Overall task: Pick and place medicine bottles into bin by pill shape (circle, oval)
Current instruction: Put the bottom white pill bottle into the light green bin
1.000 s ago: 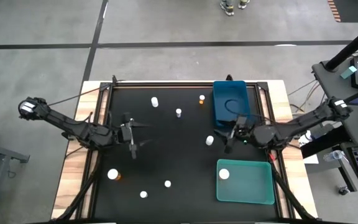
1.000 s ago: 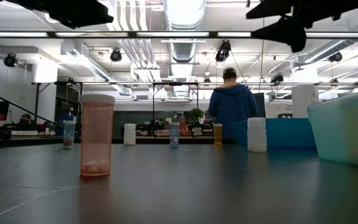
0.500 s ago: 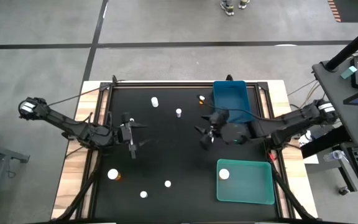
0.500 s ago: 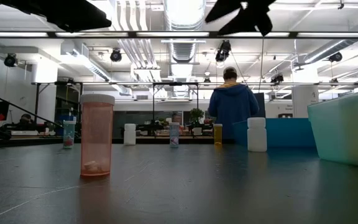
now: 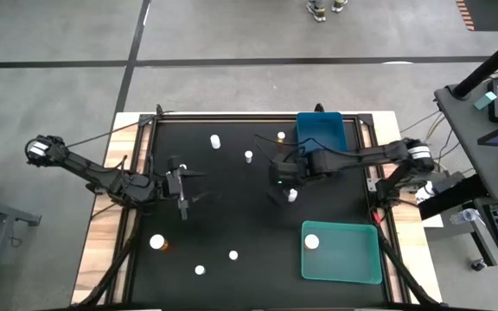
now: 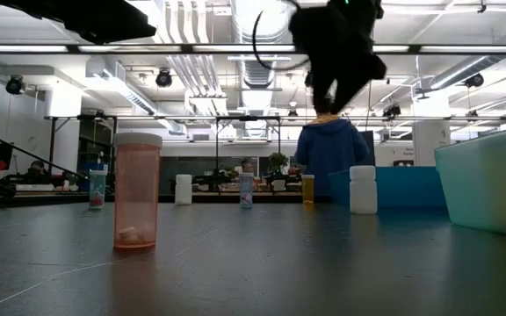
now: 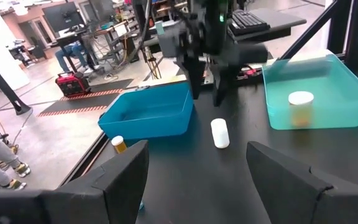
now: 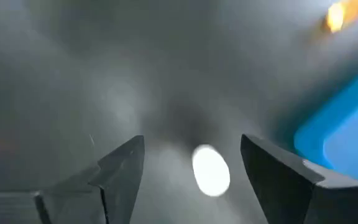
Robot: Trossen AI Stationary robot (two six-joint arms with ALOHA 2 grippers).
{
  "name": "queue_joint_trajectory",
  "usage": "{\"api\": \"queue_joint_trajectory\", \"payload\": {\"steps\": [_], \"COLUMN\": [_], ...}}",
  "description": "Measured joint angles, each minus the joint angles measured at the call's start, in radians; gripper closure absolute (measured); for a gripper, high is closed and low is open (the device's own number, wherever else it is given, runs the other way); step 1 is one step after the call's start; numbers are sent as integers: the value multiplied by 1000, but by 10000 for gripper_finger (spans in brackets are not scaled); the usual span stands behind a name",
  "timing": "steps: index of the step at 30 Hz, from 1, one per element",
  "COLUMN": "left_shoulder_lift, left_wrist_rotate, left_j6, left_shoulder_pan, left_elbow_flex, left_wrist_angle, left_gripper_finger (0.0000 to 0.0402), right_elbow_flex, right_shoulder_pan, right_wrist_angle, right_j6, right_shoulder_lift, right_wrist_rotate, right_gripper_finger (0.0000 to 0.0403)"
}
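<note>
The right hand (image 5: 285,183) hangs over the middle of the bench (image 5: 232,216), fingers (image 8: 120,171) spread apart and empty, right above a small white bottle (image 5: 291,195) standing upright near the blue bin (image 5: 321,142); in its wrist view the bottle's cap shows between the two fingers. The left hand (image 5: 182,184) waits over the bench's left half, fingers parted, holding nothing.

Judging by the bins, the sorting has barely begun; one white-capped bottle (image 5: 311,243) sits in the teal bin (image 5: 344,255), the blue bin looks empty, and seven bottles stand loose: three toward the far edge, three toward the near edge.

The bench is matt black with wooden borders; beyond it lies an open workshop with ceiling lights, desks, and a person in a blue hooded top (image 6: 326,151).
</note>
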Motion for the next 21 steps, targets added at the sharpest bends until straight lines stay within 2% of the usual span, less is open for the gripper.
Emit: {"api": "queue_joint_trajectory", "payload": {"steps": [6,9,21], "left_shoulder_lift": [-1,-1,0], "left_wrist_rotate": [0,0,0], "left_j6": [0,0,0], "left_shoulder_pan": [0,0,0], "left_elbow_flex": [0,0,0], "left_wrist_angle": [1,1,1], "left_gripper_finger": [148,148,148], "right_elbow_flex": [9,5,-4], "right_shoulder_pan": [-21,-20,-20], "right_wrist_angle": [-131,-132,-122], "right_j6": [26,26,7], "right_shoulder_lift": [66,85,151], "right_wrist_rotate": [-62,-96,-108], "right_gripper_finger": [145,145,145]}}
